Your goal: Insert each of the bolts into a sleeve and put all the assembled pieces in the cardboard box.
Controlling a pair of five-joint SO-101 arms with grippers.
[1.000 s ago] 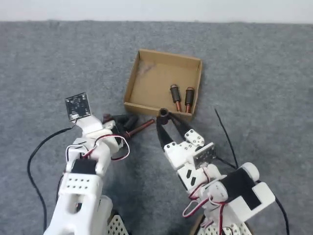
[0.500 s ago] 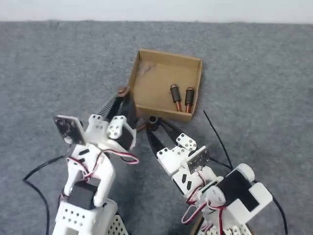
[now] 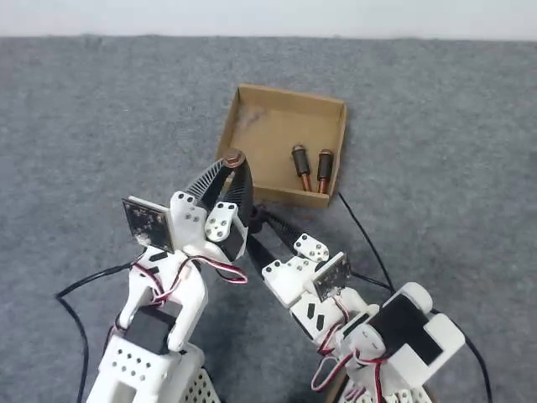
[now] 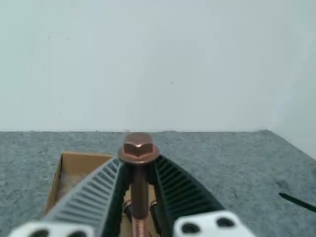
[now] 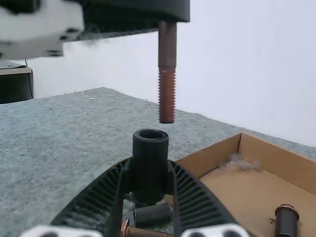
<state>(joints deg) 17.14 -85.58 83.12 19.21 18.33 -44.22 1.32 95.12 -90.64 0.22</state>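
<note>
In the high view, the left wrist covers a small part of the right gripper [image 3: 256,220], so its tips are hard to make out there. The right wrist view shows it plainly: the right gripper [image 5: 150,173] is clamped on a sleeve [image 5: 150,163], a short black tube held upright with its bore facing up.

On the mat [image 3: 101,109] under that sleeve, between the ribbed fingers [image 5: 106,197], a loose sleeve [image 5: 153,215] lies on its side. A loose bolt [image 5: 143,231] sits just beside it, cut off by the frame edge.

The left gripper [image 4: 139,168] grips a bolt [image 4: 138,148] by its shank, with the copper hex head sticking up above the fingertips. Its lower thread runs out of the left wrist view.

In the right wrist view, the bolt [image 5: 167,84] hangs point-down and its head is hidden by the left gripper's dark underside. The threaded tip is just above the sleeve's mouth, not touching it and a little off the bore's centre.

Beyond both grippers stands the open box [image 3: 235,126]. Two assembled pieces [image 3: 301,168] lie side by side in its corner nearest the right arm, copper ends toward the arms. A black cable [image 3: 369,243] trails over the mat beside that arm.
</note>
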